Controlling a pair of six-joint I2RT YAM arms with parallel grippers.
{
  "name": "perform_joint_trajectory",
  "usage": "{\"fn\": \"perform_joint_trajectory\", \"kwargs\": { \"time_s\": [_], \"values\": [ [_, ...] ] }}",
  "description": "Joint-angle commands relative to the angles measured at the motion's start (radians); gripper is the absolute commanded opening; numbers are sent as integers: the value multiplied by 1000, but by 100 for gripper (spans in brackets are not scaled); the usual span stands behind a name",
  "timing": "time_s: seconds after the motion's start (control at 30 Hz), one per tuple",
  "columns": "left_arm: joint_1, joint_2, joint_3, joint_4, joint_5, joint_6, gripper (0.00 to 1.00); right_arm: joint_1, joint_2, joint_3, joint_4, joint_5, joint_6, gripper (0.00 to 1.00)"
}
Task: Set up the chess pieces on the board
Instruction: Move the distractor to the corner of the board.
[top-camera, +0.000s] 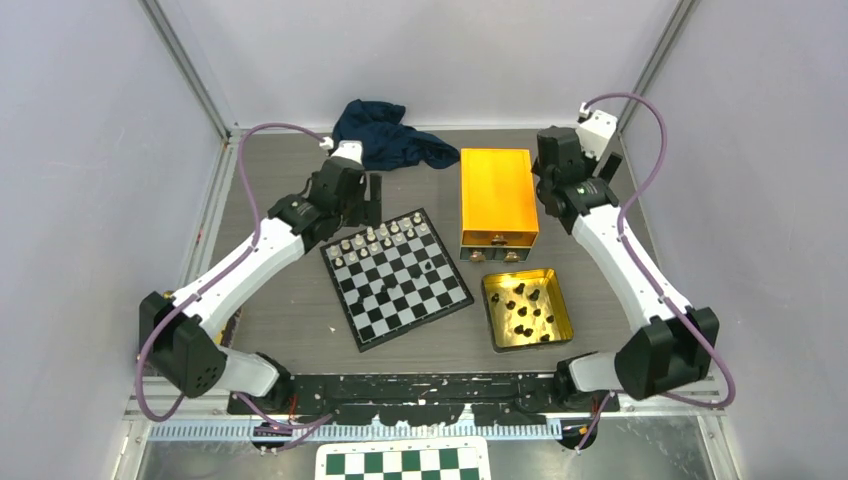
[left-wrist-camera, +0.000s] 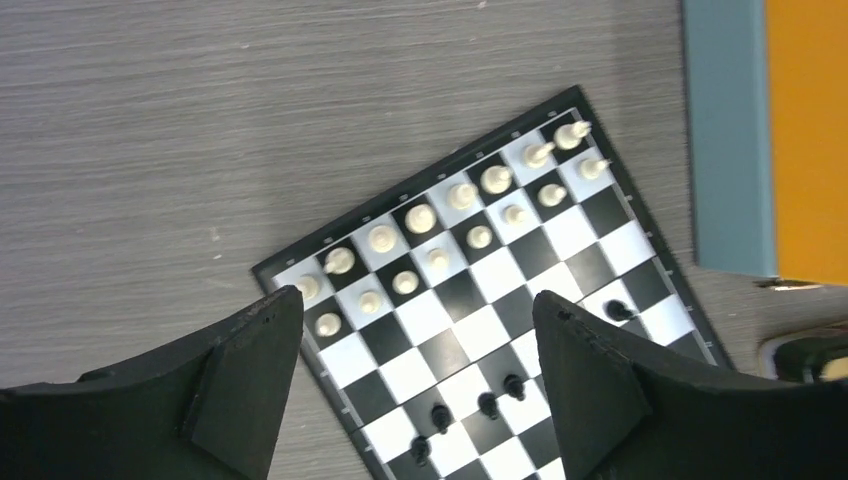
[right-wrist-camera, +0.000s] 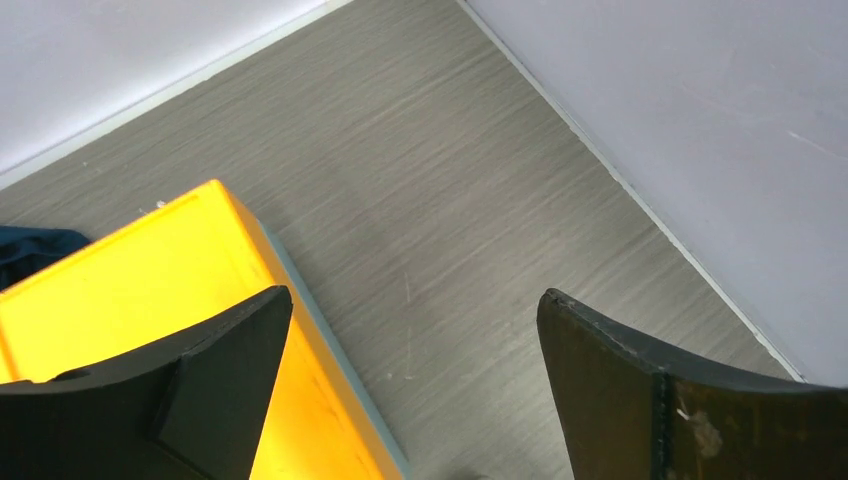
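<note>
I think I am working in a robot lab. The small chessboard lies on a gray table. Plain pale walls stand behind the chessboard and on both sides of it, with metal bars in the far corners. The left arm and the right arm, white and black, reach in on either side of the chessboard. They trail purple cables. Nearer than the chessboard, a black rail holds their bases.

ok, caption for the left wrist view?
Board seen between open left fingers; white pieces in two rows, few black ones.
</note>
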Motion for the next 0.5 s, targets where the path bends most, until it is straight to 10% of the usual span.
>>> {"fn": "perform_joint_trajectory", "kwargs": {
  "time_s": [0.0,0.3,0.47],
  "values": [
    [-14,90,115,17,132,-93,80,-1,-141,-95,55,66,-6,93],
    [-97,354,367,35,262,-146,40,-43,-207,-181,108,11,53,12],
    [-113,470,488,22,305,-181,33,-121,-168,-211,113,-94,142,7]
  ]
}}
